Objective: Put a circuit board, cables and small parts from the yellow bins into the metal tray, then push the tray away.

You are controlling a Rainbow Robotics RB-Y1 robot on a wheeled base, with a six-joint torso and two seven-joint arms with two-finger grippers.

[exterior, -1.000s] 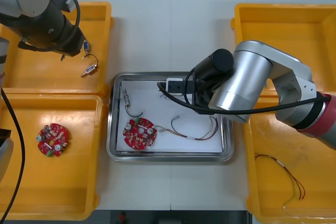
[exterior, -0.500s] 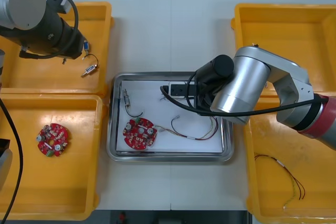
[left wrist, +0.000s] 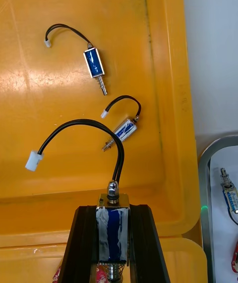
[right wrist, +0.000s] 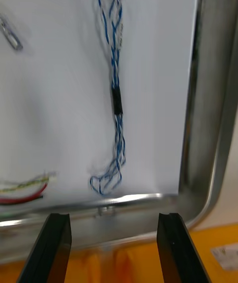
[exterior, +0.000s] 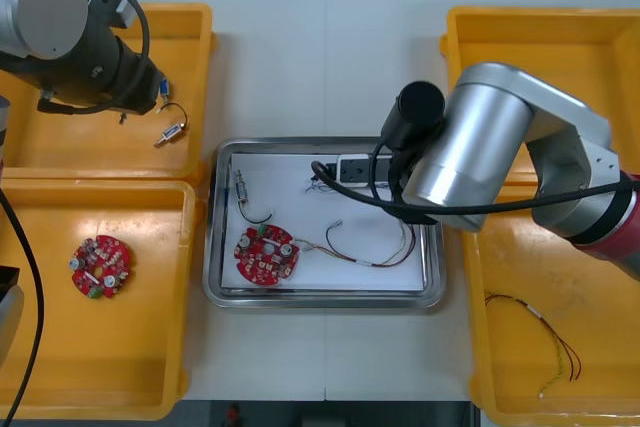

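Observation:
The metal tray (exterior: pixel 430 282), white inside, holds a red circuit board (exterior: pixel 266 254), a red and yellow cable (exterior: pixel 372 250) and a small metal part (exterior: pixel 242 187) with a black lead. My right gripper (right wrist: pixel 114 243) hangs open over the tray's right end, and the twisted blue and white cable (right wrist: pixel 116 99) lies loose on the white floor just beyond its fingers (right wrist: pixel 57 241). Over the far left yellow bin (left wrist: pixel 59 10), my left gripper (left wrist: pixel 113 228) is shut on a small blue metal part (left wrist: pixel 113 223) with a curved black cable.
Two more small metal parts (left wrist: pixel 94 62) (left wrist: pixel 124 129) lie in that bin. The near left bin (exterior: pixel 40 367) has another circuit board (exterior: pixel 100 267). A red and yellow cable (exterior: pixel 545 342) lies in the near right bin (exterior: pixel 500 387). The right arm covers the tray's right rim.
My right gripper has opened and let the blue and white cable drop into the tray, and its arm has drawn back to the right. The left gripper keeps its hold and has barely shifted.

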